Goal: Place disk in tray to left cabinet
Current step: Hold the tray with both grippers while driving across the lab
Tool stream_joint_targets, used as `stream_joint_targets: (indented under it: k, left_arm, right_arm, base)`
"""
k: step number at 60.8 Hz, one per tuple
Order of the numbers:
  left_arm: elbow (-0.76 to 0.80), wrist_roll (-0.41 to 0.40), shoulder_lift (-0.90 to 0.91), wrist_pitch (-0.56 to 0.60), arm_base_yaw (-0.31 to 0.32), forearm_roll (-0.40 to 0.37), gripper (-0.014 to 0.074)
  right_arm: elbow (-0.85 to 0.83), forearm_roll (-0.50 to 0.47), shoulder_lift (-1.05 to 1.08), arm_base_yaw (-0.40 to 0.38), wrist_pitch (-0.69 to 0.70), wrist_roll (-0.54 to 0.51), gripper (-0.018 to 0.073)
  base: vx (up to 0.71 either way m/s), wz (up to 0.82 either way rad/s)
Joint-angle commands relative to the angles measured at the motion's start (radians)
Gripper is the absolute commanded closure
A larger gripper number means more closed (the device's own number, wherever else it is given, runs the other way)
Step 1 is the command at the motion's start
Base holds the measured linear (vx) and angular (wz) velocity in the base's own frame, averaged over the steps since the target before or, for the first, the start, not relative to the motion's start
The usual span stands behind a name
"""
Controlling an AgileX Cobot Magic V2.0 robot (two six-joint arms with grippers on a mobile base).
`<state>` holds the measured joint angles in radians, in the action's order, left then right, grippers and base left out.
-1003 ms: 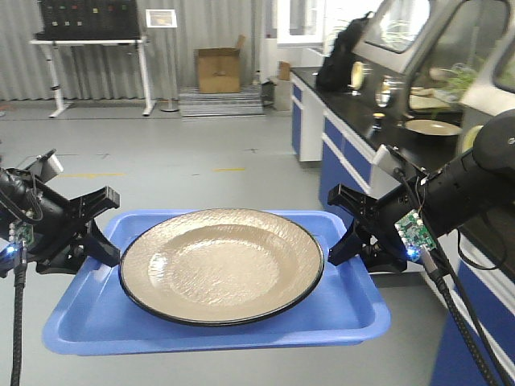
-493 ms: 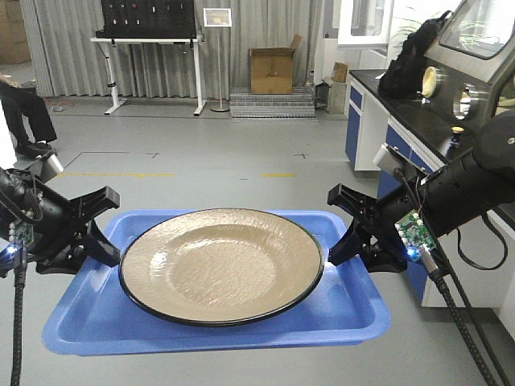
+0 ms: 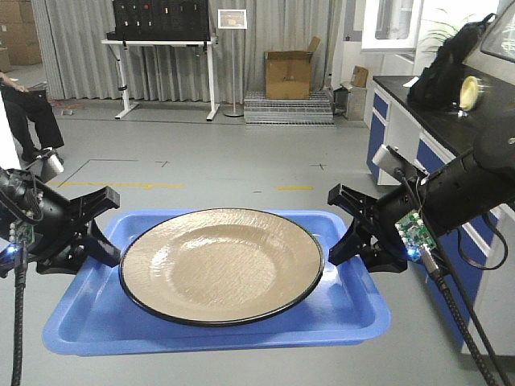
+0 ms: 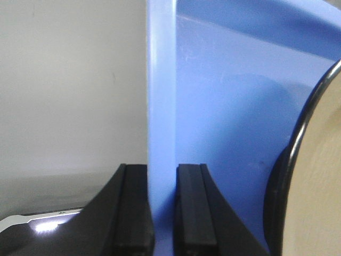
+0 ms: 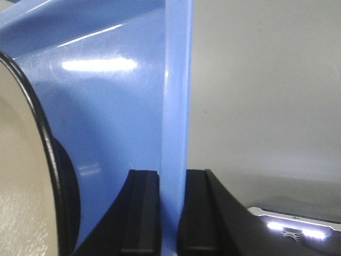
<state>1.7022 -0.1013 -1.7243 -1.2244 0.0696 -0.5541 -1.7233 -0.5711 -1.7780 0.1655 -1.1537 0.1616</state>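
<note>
The blue tray (image 3: 96, 322) hangs level above the floor, held at both short ends. On it lies the tan disk (image 3: 221, 265) with its black rim, nearly as wide as the tray. My left gripper (image 3: 100, 233) is shut on the tray's left rim. My right gripper (image 3: 342, 233) is shut on the right rim. In the left wrist view the gripper (image 4: 162, 176) pinches the rim of the tray (image 4: 224, 96), with the disk (image 4: 319, 176) at the right. In the right wrist view the gripper (image 5: 173, 178) clamps the tray (image 5: 117, 106) beside the disk (image 5: 21, 160). The cabinet is in view at the right.
A blue-fronted lab bench (image 3: 418, 153) with a black backpack (image 3: 442, 72) runs along the right. At the back stand a cardboard box (image 3: 288, 74) and a white desk (image 3: 161, 44) before grey curtains. A seated person (image 3: 24, 112) is at the far left.
The room has slid rightward in the front view, so the base has turned left. The bench now sits further right. Tray, disk and both grippers hold the same pose.
</note>
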Motion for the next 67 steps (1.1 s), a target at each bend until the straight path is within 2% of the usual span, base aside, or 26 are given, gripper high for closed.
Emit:
stream_joint_targets:
  k: [1,67]
  left_arm:
    - [0.033,-0.013,0.058,-0.03,0.042,-0.24,0.0596]
    - [0.033,-0.013,0.058,-0.03,0.042,-0.24,0.0596]
  right_arm:
    - [-0.043,-0.245,0.049,0.031,0.043,-0.002,0.0561]
    - [-0.043,-0.245,0.049,0.031,0.043,-0.002,0.0561]
  base:
    - [0.49,0.06]
    - [0.57,0.04]
